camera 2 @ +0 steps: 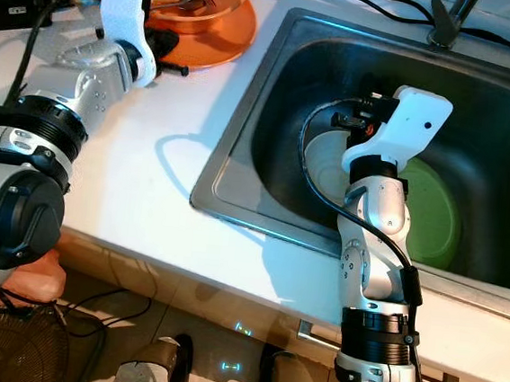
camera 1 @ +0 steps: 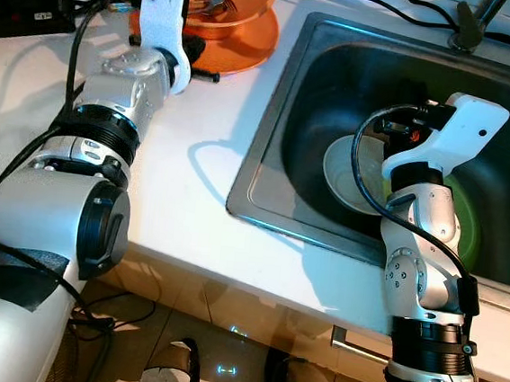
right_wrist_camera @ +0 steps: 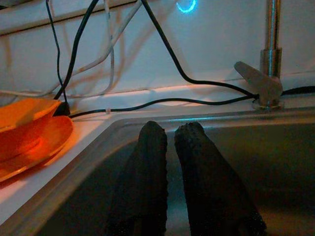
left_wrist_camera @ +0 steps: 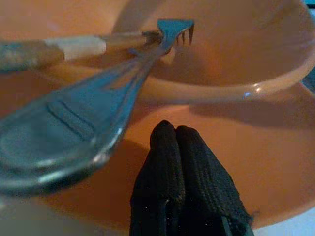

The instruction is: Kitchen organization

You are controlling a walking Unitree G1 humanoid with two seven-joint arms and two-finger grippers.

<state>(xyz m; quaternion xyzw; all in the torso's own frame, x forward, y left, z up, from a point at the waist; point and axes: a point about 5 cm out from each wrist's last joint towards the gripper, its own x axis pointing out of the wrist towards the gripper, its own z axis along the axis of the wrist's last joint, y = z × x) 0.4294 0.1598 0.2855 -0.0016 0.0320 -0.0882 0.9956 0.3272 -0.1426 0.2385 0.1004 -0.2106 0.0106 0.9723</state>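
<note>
The left gripper point(left_wrist_camera: 174, 135) is seen with its two black fingers point(left_wrist_camera: 162, 177) pressed flat together, nothing held between them. The tips are laid low over the orange plate point(left_wrist_camera: 256, 162), just below the rim of the orange bowl point(left_wrist_camera: 236, 54) that stands on that plate. A metal fork point(left_wrist_camera: 98, 98) is propped across the bowl's rim just above and beside the fingertips; whether it is touched by them cannot be told. Its long axis runs from its broad handle end, which overhangs the plate near the wrist camera, up into the bowl, where its tines point away from the gripper. A second utensil with a pale band on its handle point(left_wrist_camera: 64, 48) is laid across the bowl beside the fork. From the head camera the plate and bowl are seen at the back of the white counter point(camera 1: 192, 185), left of the sink point(camera 1: 281, 112).

The right gripper point(right_wrist_camera: 170, 140) is held above the steel sink, its fingers point(right_wrist_camera: 147, 162) nearly together with a narrow gap left between them, and nothing is gripped. They are pointed toward the sink's back wall and the faucet point(right_wrist_camera: 268, 59). Below the right arm a white plate point(camera 1: 347, 168) and a green plate point(camera 1: 464, 225) are lying on the sink floor. Black and white cables point(right_wrist_camera: 162, 49) are strung along the wall behind.

No legible writing or brand can be made out.
</note>
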